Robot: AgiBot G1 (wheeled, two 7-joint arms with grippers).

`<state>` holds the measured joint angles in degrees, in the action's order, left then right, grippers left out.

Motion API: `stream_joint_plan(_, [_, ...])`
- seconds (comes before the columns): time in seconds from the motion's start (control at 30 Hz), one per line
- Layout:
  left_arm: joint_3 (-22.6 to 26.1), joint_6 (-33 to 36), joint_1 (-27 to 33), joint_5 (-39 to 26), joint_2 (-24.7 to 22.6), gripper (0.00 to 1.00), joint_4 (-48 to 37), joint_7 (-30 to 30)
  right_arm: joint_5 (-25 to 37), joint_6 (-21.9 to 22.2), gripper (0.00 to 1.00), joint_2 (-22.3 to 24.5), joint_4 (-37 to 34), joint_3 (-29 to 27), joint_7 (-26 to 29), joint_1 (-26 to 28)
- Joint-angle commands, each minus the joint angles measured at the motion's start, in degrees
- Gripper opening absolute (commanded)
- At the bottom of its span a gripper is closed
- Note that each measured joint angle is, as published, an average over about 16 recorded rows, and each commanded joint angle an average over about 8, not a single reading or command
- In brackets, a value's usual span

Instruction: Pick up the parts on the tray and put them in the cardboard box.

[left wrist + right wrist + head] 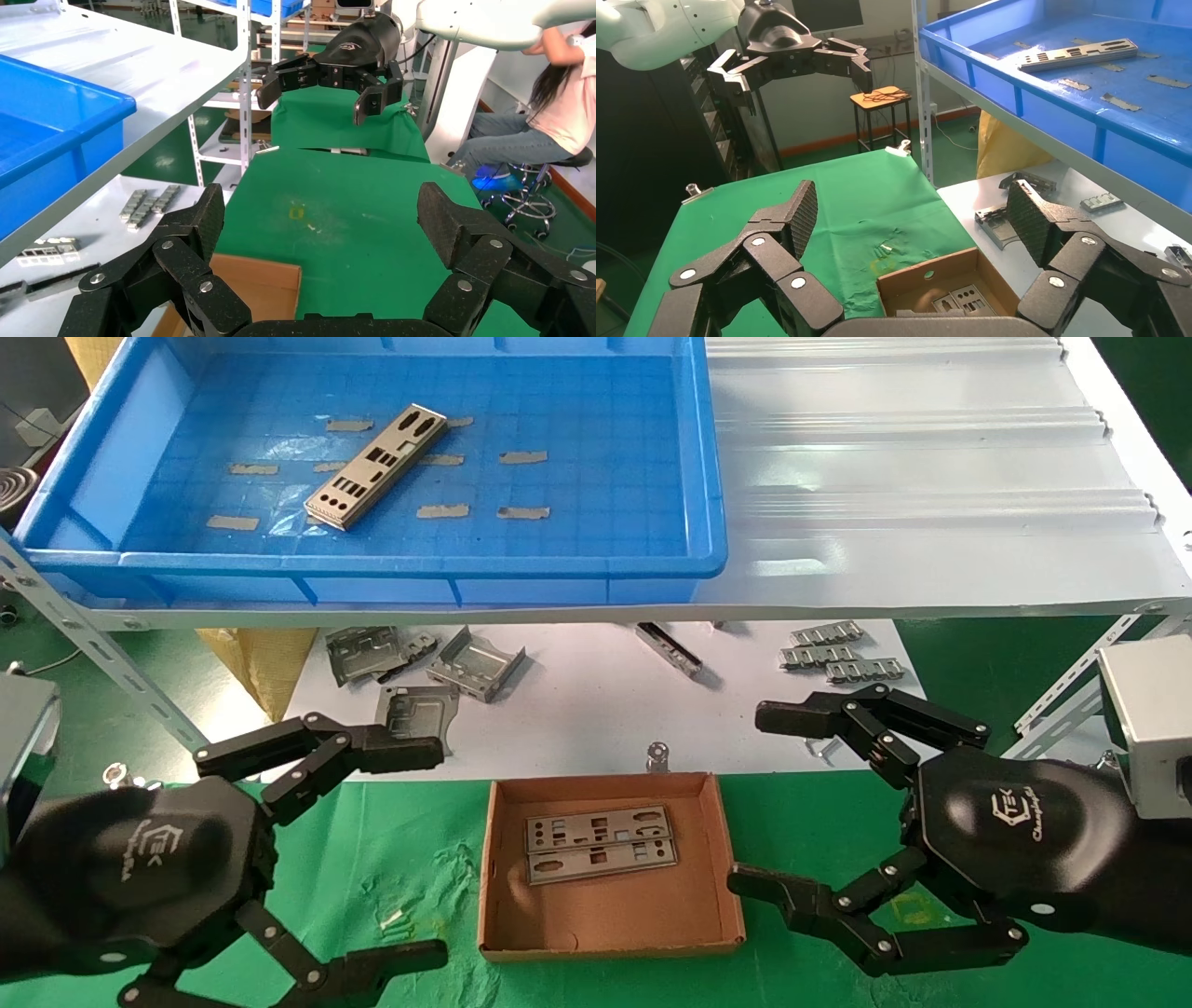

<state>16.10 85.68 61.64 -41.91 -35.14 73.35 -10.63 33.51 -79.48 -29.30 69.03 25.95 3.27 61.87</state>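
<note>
Green-covered worktop below, white shelf above. We note one part (375, 466) left in the tray (710, 514), long axis diagonal, up and ahead of the left gripper (410, 851), the nearer arm. Both it and the right gripper (773, 800) hover with fingers apart beside the cardboard box (605, 933).

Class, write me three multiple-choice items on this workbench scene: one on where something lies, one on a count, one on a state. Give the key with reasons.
1. Where does the cardboard box lie?
A. on the green cloth between the two tools
B. inside the tray
C. on the upper shelf

2. How many parts remain in the tray?
A. none
B. one
C. three

3. How do the left tool and right tool stand?
A. both open and empty
B. left shut on a part
C. right shut on a bracket

Key: 1 A, the box sits on green cloth between the tools. 2 B, a single part lies there. 3 A, both sets of fingers are spread, holding nothing.
</note>
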Motion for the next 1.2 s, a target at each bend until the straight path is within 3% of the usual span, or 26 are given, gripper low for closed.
stream_joint_plan(0.03, [0.0, 0.0, 0.0, 0.0, 0.0, 1.0, 0.0, 0.0, 0.0, 0.0, 1.0, 0.0, 0.0, 0.0, 0.0, 0.0])
stream_joint_plan(1.2, [0.0, 0.0, 0.0, 0.0, 0.0, 1.0, 0.0, 0.0, 0.0, 0.0, 1.0, 0.0, 0.0, 0.0, 0.0, 0.0])
